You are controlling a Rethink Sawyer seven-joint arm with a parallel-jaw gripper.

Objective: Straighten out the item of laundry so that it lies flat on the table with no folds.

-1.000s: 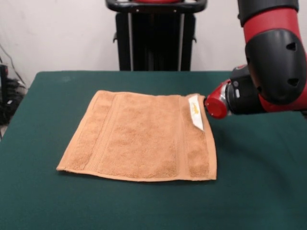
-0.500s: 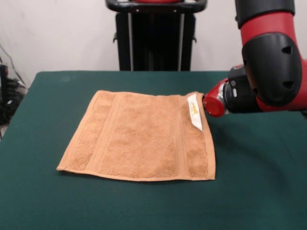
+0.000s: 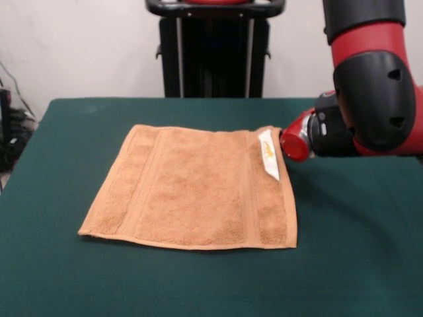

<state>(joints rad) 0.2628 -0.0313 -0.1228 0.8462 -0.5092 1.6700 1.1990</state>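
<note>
The item of laundry [image 3: 198, 188] is a tan-orange terry towel spread out on the dark green table [image 3: 357, 251]. It lies nearly flat, with border bands near its left and right ends. A small white tag [image 3: 268, 154] rests on top at its far right corner, where the edge looks slightly turned over. The red and black arm [image 3: 370, 99] comes down at the right. A red cap [image 3: 295, 144] on it hovers just beside that tagged corner. The gripper itself is at the arm's red-capped end.
A black stand [image 3: 215, 53] rises behind the table's far edge. Cables and dark gear [image 3: 10, 125] sit off the table's left side. Green tabletop surrounds the towel on all sides.
The arm has shifted slightly to the left. The towel's near right corner has drawn in a touch; otherwise it lies the same.
</note>
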